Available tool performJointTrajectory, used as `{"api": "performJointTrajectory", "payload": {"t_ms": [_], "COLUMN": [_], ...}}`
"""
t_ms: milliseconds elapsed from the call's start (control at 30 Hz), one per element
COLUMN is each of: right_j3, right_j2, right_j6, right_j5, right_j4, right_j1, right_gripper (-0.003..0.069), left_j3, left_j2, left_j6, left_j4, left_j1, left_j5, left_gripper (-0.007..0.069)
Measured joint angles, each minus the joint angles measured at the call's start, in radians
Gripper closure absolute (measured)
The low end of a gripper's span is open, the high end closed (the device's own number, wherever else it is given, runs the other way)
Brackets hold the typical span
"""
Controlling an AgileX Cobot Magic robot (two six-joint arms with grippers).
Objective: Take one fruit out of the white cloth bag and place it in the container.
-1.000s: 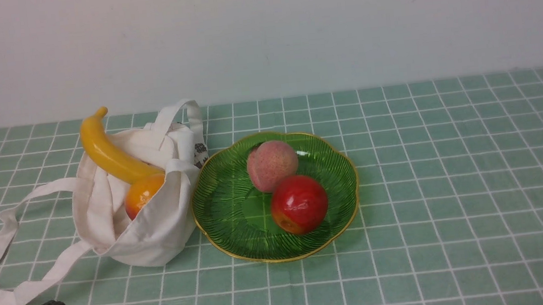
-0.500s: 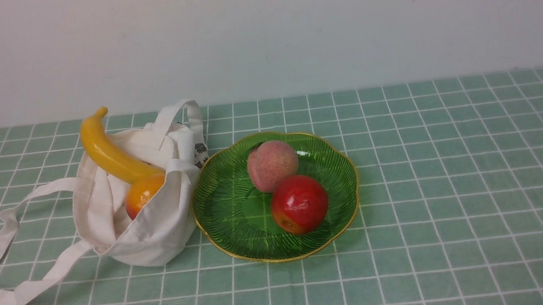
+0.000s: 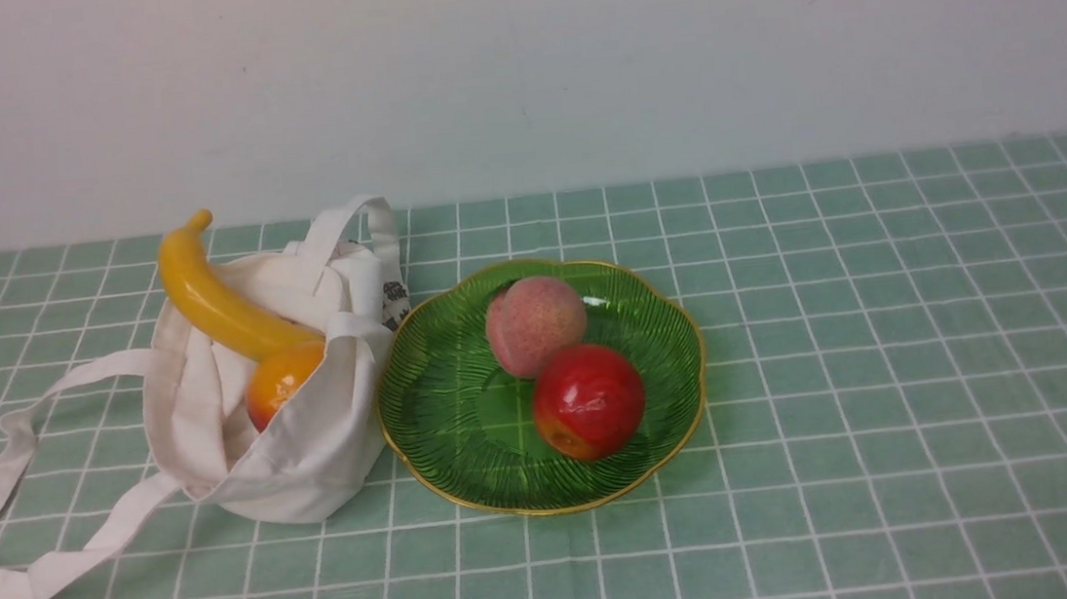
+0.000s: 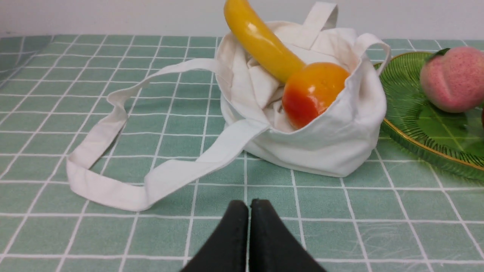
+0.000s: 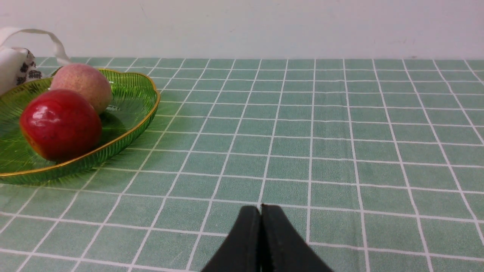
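Note:
The glossy red apple (image 3: 588,401) lies in the green glass dish (image 3: 447,415), touching a pink peach (image 3: 535,325) behind it; the right wrist view shows the apple (image 5: 60,124) and dish (image 5: 136,94) too. Left of the dish slumps the white cloth bag (image 3: 303,449), holding a banana (image 3: 215,301) and an orange (image 3: 279,381). My left gripper (image 4: 249,204) is shut and empty, low over the cloth in front of the bag (image 4: 332,139). Well to the right of the dish, my right gripper (image 5: 261,207) is shut with nothing in it.
The bag's long strap (image 3: 26,573) loops out over the green checked tablecloth (image 3: 891,353) toward the front left corner. A pale wall (image 3: 511,67) closes off the table's far edge.
The left arm's dark tip at the front left corner has slid back out of the front view, leaving only a sliver. Fruit, bag and dish have not moved.

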Motion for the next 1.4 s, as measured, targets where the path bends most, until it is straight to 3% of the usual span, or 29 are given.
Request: {"api": "performJointTrajectory", "payload": {"t_ms": [1400], "right_j3": [0.000], "right_j2": [0.000], "right_j6": [0.000], "right_j5": [0.000], "right_j4": [0.000], "right_j1": [0.000], "right_gripper": [0.0674], "left_j3": [0.000], "left_j2": [0.000], "left_j6": [0.000], "left_j4": [0.000], "left_j1": [0.006], "left_j5": [0.045], "left_gripper": [0.0632]}}
